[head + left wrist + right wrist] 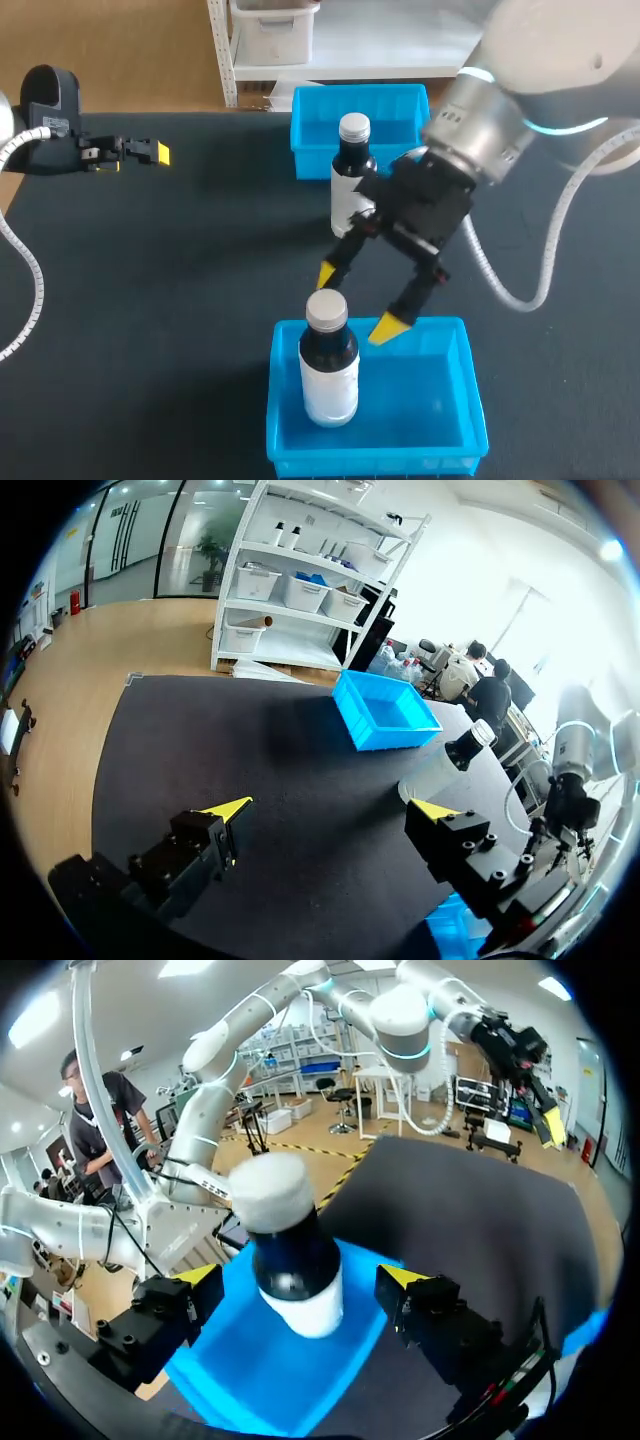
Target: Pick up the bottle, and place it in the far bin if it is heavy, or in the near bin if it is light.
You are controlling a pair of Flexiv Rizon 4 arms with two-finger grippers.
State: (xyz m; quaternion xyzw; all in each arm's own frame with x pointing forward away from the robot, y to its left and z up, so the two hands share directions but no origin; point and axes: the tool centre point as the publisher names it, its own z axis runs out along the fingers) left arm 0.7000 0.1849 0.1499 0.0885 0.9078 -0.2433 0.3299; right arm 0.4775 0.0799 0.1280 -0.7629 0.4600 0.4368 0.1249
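Observation:
A dark bottle [328, 360] with a white label and a silver cap stands upright in the near blue bin [460, 420]. My right gripper [358, 300] hangs just behind it, open, one yellow tip on each side of the cap. In the right wrist view the bottle [290, 1250] stands between the spread fingers [405, 1280], touching neither, with the near bin [250, 1390] under it. A second, similar bottle [352, 175] stands on the table in front of the far blue bin [310, 150]. My left gripper [150, 152] is open at the far left, holding nothing.
In the left wrist view the open left gripper [332, 810] looks across bare black table towards the far bin [400, 735] and the second bottle [445, 765] beside it. The right arm's cable loops over the table at the right.

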